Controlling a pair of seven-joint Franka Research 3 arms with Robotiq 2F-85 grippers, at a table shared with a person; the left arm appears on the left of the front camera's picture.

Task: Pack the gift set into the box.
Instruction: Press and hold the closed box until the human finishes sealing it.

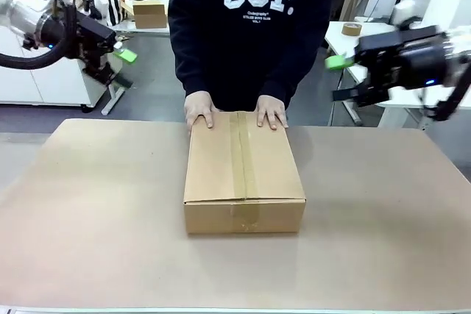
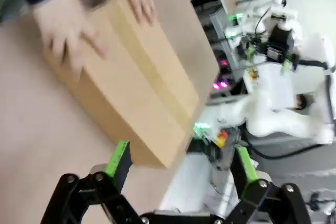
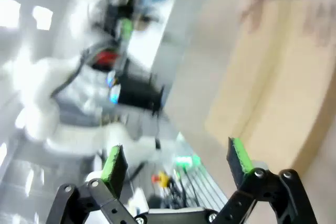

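The box [image 1: 244, 174] is a brown cardboard carton in the middle of the table, flaps shut and taped along the centre seam. A person's hands [image 1: 199, 114] rest on its far edge. It also lies slantwise in the left wrist view as the box [image 2: 139, 82] with the hands [image 2: 68, 30] on it, and blurred as the box [image 3: 273, 98] in the right wrist view. The gift set is hidden. My left gripper [image 1: 125, 68] hangs open high at the left, empty; its fingers [image 2: 118, 158] stand apart. My right gripper [image 1: 336, 79] is open high at the right, empty, fingers [image 3: 239, 156] spread.
The brown table [image 1: 88, 211] has free room left, right and in front of the box. Behind the person stand white desks, a small cardboard box [image 1: 150, 14] and a tape roll [image 1: 352, 29].
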